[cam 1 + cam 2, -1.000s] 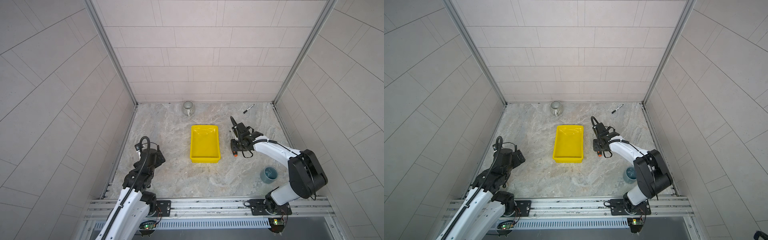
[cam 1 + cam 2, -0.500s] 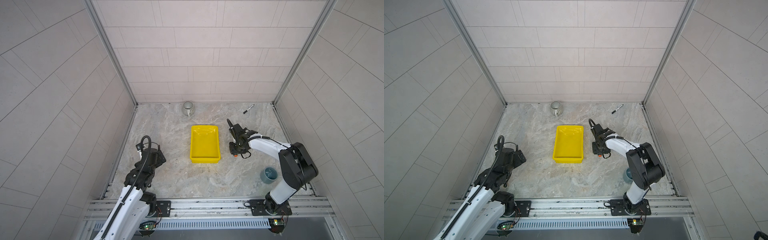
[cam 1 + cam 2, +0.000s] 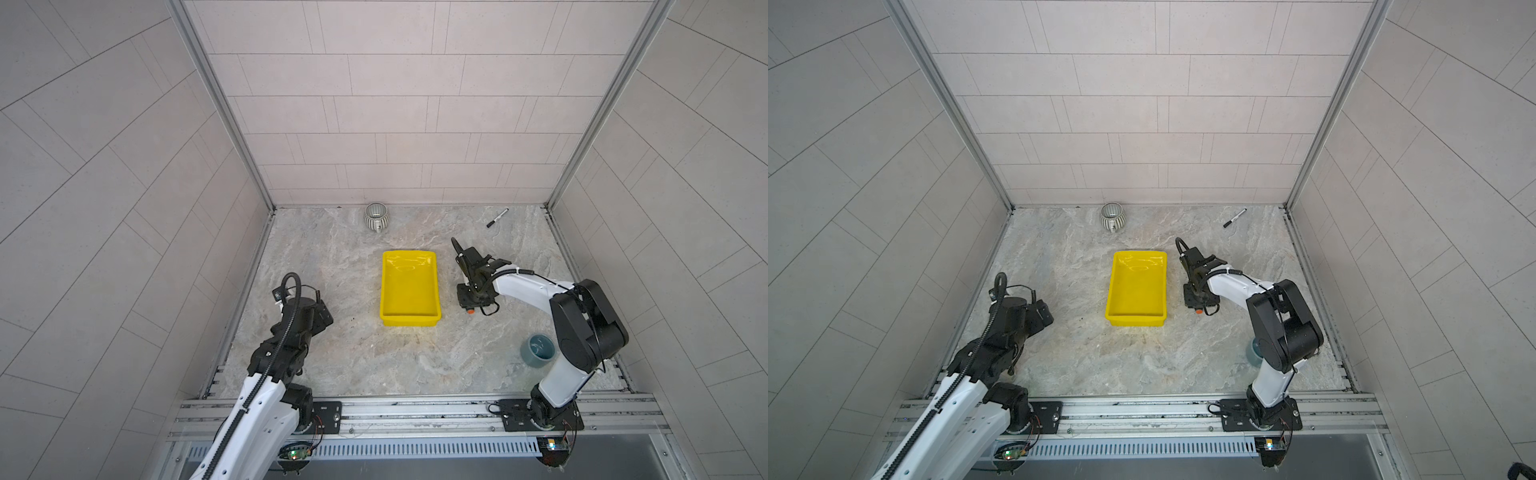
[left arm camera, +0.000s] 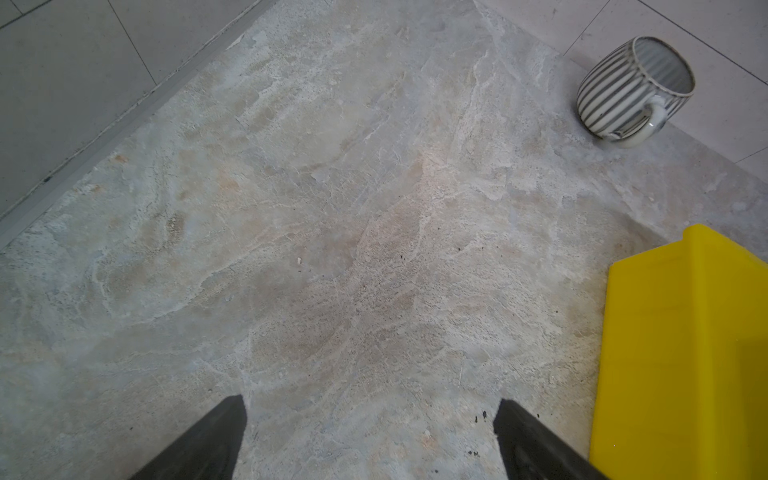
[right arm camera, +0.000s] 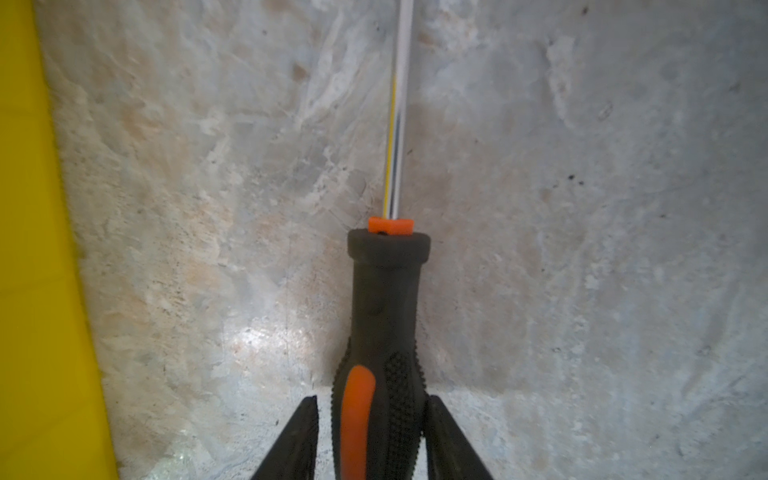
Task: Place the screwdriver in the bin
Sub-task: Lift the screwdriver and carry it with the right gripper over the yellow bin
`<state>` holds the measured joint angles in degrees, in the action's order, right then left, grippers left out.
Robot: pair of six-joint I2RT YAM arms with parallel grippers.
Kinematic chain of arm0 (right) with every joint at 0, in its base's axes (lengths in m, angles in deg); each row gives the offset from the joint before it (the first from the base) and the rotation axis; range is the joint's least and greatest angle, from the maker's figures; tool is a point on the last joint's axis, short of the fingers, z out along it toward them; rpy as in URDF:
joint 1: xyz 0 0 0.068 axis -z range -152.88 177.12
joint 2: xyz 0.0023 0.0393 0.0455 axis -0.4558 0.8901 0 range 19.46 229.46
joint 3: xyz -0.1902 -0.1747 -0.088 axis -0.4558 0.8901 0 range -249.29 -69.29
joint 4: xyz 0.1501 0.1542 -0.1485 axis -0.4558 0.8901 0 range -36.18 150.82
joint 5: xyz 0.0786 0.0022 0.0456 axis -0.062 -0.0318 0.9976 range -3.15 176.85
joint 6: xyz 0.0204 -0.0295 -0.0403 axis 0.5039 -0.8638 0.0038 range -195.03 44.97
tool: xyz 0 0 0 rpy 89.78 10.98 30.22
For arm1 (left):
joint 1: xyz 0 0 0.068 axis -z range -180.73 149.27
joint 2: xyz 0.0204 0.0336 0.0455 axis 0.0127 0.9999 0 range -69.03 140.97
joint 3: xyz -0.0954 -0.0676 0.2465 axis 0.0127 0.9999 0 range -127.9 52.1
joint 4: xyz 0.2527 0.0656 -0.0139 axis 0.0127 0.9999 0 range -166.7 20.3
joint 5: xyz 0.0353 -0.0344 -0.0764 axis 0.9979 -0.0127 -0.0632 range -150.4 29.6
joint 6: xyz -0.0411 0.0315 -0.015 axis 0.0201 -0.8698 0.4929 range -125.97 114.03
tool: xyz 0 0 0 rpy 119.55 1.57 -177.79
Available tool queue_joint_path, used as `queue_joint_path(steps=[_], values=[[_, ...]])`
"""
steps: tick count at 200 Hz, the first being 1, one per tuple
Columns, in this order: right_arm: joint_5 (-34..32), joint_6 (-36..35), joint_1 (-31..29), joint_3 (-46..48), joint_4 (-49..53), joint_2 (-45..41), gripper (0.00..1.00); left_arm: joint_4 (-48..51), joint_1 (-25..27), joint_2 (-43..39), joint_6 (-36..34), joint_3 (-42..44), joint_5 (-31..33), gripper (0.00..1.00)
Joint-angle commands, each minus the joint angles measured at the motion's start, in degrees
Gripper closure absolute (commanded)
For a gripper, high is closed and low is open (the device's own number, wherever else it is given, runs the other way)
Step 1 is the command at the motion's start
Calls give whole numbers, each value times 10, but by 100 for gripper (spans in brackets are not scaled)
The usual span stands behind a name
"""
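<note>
Right wrist view was the closest look. The right gripper [image 5: 372,399] sat low over the screwdriver [image 5: 384,316], with one jaw on each side of the fat black-and-orange handle. One jaw touched the bumpy rubber. A thin strip of floor [image 5: 582,249] showed between the other jaw and the handle, so I could not tell if the squeeze was tight. The screwdriver lay flat, just beside the bin [image 5: 37,249]. Its thin metal stick ran along the bin's long wall and did not touch it.

The step in hand looked like the grab. To do it well, both jaws needed to press on the bumpy part, because a round handle can roll away. Then the lift should go straight up, high enough for the long stick to clear the bin's rim. The tool should stay level so the tip would not dip and knock the wall. Over the bin, the tool should line up with the long way, since it looked only a little shorter than the bin. Letting go low would stop it from bouncing out.

In a top view, a blue cup [image 3: 537,350] stood nearer the front than the bin, well apart from it. The left gripper [image 4: 370,401] hung on the bin's other side with its jaws wide apart and nothing between them. It was best kept there. The bin looked empty. Past the bin's far end stood a striped mug [image 3: 376,216] and a marker [image 3: 497,217].
</note>
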<state>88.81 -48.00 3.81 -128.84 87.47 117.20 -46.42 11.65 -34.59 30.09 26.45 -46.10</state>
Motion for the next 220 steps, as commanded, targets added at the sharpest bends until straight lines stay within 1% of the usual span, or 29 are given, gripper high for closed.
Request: queue_joint_path(steps=[1, 6, 11, 18, 29, 35, 69, 86, 106, 124, 142, 155, 172, 189, 220], values=[[-18, -2, -1, 1, 7, 7, 65, -5, -2, 1, -1, 7, 0, 0], [-19, -2, -2, 2, 7, 4, 67, -5, -1, 1, -1, 7, 0, 0], [-19, -3, -1, 4, 9, 1, 73, -5, -2, 1, -1, 7, 0, 0], [-20, -2, -2, 6, 12, -5, 77, -4, -1, 2, -1, 7, 0, 0], [-21, 0, -1, 13, 14, -18, 88, -4, -2, 2, -1, 7, 0, 0], [-21, 3, -2, 16, 16, -29, 90, -4, -2, 2, -1, 7, -1, 0], [-19, 24, -5, 14, 43, -101, 91, -5, -2, 4, -1, 7, -1, 0], [-14, 52, -23, 10, 45, -146, 91, -5, -1, 3, -1, 6, -1, 0], [6, 113, -64, 16, 5, -192, 91, -4, -2, 3, -1, 7, -2, 0], [23, 206, -117, 38, -91, -209, 91, -2, -2, 3, -1, 7, 0, 0], [21, 300, -179, 63, -226, -191, 91, -2, -1, 3, 0, 6, 1, 0], [12, 339, -217, 57, -291, -155, 92, -1, -2, 3, 0, 6, 1, 0], [24, 366, -242, 18, -310, -92, 93, 0, -2, 1, 0, 6, 1, 0], [49, 384, -251, -12, -326, -41, 94, 0, -2, 0, 0, 7, -1, 0], [52, 410, -259, -19, -360, -2, 94, -1, -2, 0, 0, 7, -3, 0]])
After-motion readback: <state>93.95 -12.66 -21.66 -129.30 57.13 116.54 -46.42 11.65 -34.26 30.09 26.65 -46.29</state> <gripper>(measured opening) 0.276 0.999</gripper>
